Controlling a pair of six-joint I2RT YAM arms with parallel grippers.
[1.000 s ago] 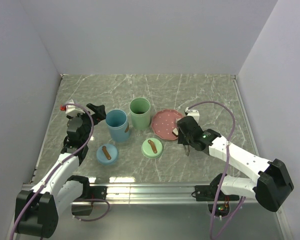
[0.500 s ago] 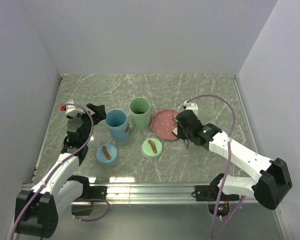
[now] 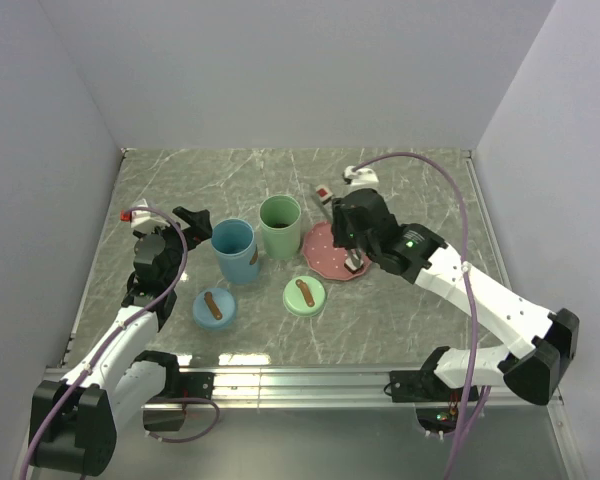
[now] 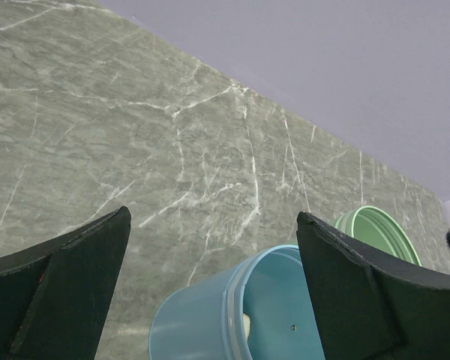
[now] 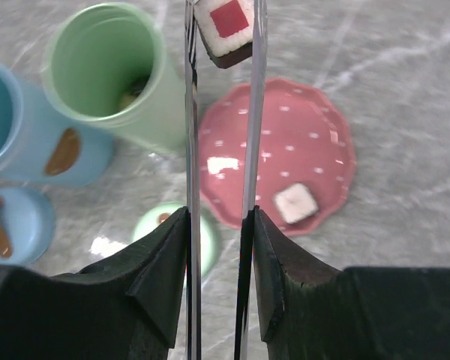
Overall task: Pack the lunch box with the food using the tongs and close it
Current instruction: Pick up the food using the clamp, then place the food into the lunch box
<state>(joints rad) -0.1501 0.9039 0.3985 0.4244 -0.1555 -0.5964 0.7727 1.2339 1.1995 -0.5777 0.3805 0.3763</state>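
My right gripper (image 5: 220,217) (image 3: 350,222) is shut on the grey metal tongs (image 5: 189,112) (image 3: 330,206), one arm against each finger. The tongs' tips pinch a white and dark sushi piece with a red centre (image 5: 223,30) (image 3: 323,191), held in the air behind the pink plate (image 5: 285,142) (image 3: 327,250), right of the lunch box's green tub (image 5: 109,71) (image 3: 280,227). Another white sushi piece (image 5: 295,203) (image 3: 353,262) lies on the plate. My left gripper (image 4: 214,285) (image 3: 195,218) stands open beside the blue tub (image 4: 225,315) (image 3: 234,250), which has a tan piece inside.
Two round lids lie flat in front of the tubs: a blue one (image 3: 214,307) (image 5: 7,225) and a green one (image 3: 305,296) (image 5: 161,221). The green tub (image 4: 379,229) also has something inside. Grey walls close off the marble table at the left, back and right.
My right arm has risen and swung back and left from the plate's near edge, lifting a sushi piece in the tongs. Its jaws closed a little. The left arm has not moved.
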